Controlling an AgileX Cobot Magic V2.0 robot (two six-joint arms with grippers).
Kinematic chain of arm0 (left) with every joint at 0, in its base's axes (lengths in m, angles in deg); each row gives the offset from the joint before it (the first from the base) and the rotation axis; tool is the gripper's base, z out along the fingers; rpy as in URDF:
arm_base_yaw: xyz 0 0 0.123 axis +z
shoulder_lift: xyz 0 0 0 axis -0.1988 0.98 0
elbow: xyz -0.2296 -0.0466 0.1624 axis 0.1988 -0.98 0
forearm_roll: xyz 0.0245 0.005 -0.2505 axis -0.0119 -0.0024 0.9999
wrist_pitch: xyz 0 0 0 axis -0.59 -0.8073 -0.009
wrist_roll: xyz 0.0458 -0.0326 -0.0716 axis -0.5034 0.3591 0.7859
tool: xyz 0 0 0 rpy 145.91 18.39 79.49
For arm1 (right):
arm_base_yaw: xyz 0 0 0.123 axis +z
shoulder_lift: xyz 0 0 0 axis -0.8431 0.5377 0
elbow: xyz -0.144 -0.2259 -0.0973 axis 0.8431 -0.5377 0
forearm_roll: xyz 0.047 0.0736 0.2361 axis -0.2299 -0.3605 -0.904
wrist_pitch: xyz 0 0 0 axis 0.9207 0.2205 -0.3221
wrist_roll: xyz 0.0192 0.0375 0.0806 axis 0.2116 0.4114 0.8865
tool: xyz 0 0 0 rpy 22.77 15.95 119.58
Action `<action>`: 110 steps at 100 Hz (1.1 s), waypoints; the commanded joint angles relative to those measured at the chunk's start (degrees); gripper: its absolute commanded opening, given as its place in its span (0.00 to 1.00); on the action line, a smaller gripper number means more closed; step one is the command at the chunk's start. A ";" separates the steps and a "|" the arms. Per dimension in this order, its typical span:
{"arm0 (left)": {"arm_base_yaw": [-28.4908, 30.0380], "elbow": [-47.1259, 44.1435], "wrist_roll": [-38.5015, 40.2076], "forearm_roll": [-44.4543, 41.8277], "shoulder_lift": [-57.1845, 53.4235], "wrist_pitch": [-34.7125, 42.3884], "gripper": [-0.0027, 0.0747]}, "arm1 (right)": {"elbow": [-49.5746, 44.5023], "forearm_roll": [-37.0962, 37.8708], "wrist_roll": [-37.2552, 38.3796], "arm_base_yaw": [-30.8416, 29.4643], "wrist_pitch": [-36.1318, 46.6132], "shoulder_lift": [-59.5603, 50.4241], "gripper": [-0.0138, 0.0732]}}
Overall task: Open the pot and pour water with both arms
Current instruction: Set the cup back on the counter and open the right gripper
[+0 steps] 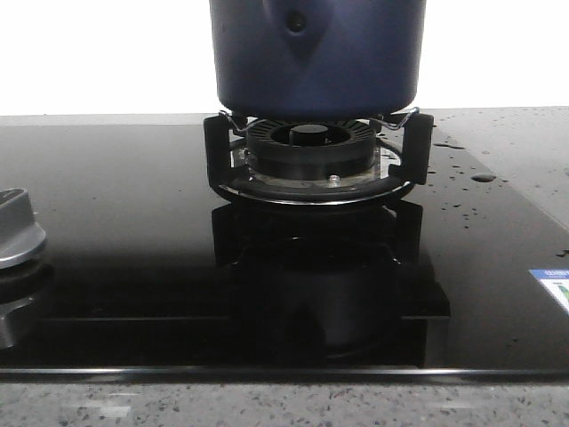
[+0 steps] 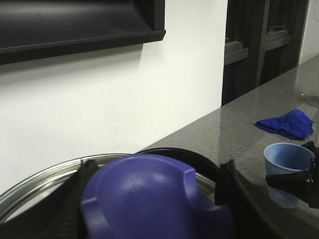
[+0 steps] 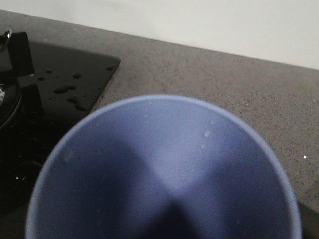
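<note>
A: Where's the pot (image 1: 317, 58)?
B: On the burner (image 1: 313, 156), hob's back edge. Left gripper (image 2: 154, 199) clamps the knob (image 2: 149, 196); right gripper (image 2: 299, 181) grips the cup (image 3: 164, 174).
A: Next?
B: Probably pour.

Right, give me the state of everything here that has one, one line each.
pot: upright on the burner, top out of view.
burner: unlit.
lid: gripped at its knob by the left gripper; lifted off the pot.
cup: upright, held by the right gripper; contents unclear.
cooktop: wet with drops on its right side.
cloth: crumpled on the counter.
</note>
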 commanded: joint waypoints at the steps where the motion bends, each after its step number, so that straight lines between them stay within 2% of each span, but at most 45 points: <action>1: 0.06 1.74 -0.20 4.34 -0.22 0.74 0.32 | 1.23 -2.17 0.05 -0.54 5.60 -0.98 0.41; 13: 0.06 1.74 -0.20 5.40 -0.13 0.74 0.32 | 1.23 -5.18 0.05 -0.54 5.60 -0.98 0.48; 30: 0.06 1.74 -0.20 6.47 -0.08 0.74 0.32 | 1.23 -10.29 0.05 -0.54 5.60 -0.98 0.78; 42: 0.06 1.74 -0.20 7.06 0.13 0.74 0.32 | 1.36 -10.29 0.05 -0.54 5.70 -1.09 0.89; 57: -0.46 1.74 -0.87 10.22 1.90 0.34 0.32 | 4.05 -10.29 0.05 -0.54 5.23 -3.44 0.89; 76: -4.79 4.56 -12.73 16.77 7.87 -1.14 0.32 | 11.26 -9.98 0.05 -0.54 -2.76 -8.36 0.89; 99: -9.35 13.80 -14.06 17.12 20.07 -2.24 0.32 | 16.20 -9.82 0.05 -0.54 -8.22 -14.03 0.89; 104: -9.63 16.34 -14.06 17.12 23.09 -3.66 0.32 | 16.20 -9.82 0.05 -0.54 -8.47 -15.70 0.85; 110: -9.67 18.88 -14.06 17.12 27.09 -5.77 0.32 | 16.20 -9.82 0.05 -0.54 -10.01 -17.72 0.75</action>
